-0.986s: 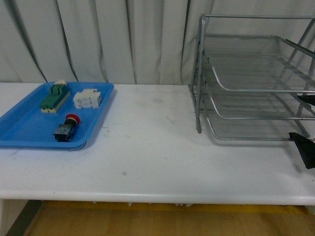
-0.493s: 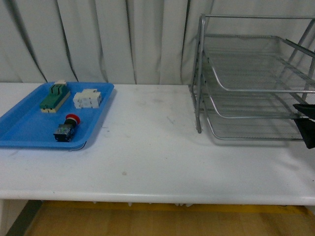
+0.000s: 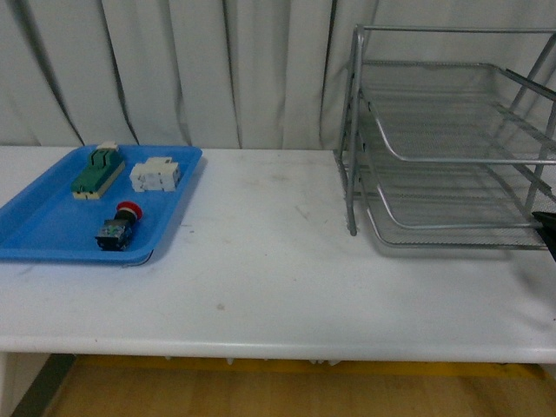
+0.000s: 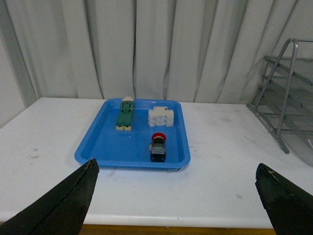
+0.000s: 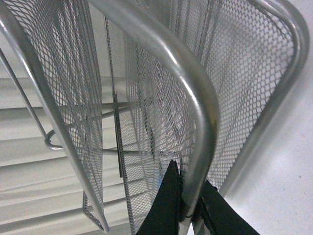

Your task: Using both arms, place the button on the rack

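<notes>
Finds the button (image 3: 117,228) lying in the blue tray (image 3: 43,221) on the left, red cap toward the curtain (image 3: 174,69), straight ahead of the nearer, wide-open left gripper (image 4: 176,166), well apart from the right gripper (image 5: 188,208) clamped on the rack (image 3: 352,130) rim.

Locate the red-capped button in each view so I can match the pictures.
Front view: the button is at the left, in the blue tray, near its front edge.
Left wrist view: the button is near the middle of the picture, in the same blue tray.
Right wrist view: not in it; only mesh and rods show, close up.
Shared landmark: the rack, in all three.
</notes>
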Tool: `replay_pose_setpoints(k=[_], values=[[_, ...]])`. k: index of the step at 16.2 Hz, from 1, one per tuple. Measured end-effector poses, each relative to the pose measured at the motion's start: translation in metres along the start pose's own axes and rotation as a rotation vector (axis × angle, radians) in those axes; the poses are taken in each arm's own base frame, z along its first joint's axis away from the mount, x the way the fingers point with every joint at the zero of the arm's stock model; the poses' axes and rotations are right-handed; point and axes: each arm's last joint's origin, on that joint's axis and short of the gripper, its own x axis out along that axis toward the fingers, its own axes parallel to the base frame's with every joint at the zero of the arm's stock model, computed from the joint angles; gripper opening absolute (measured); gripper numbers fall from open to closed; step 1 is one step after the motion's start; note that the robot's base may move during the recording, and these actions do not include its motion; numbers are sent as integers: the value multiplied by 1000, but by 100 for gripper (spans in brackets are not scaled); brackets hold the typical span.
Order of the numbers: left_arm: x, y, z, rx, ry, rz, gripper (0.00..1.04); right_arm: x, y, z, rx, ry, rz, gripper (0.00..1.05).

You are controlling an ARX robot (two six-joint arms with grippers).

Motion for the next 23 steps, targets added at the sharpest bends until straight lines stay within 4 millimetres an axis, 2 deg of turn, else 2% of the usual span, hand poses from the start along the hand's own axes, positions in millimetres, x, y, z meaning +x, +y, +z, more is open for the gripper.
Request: replay_pose_setpoints(k=[4,8,15,16,19,23], values=[[0,0,0,0,0,0,98,-44,-4,-10,32,-11,-76,4],[0,0,0,0,0,0,98,-79,-12,-19,63,-11,-139,4],[0,0,0,0,0,0,98,-92,-12,-20,52,-9,-151,4],[0,0,0,0,0,0,98,-93,-11,-20,43,-8,-150,6],[0,0,0,0,0,0,98,-99,-13,-18,52,-56,-178,36],[0,0,0,0,0,0,98,-105,8,-19,14,-59,-109,80]])
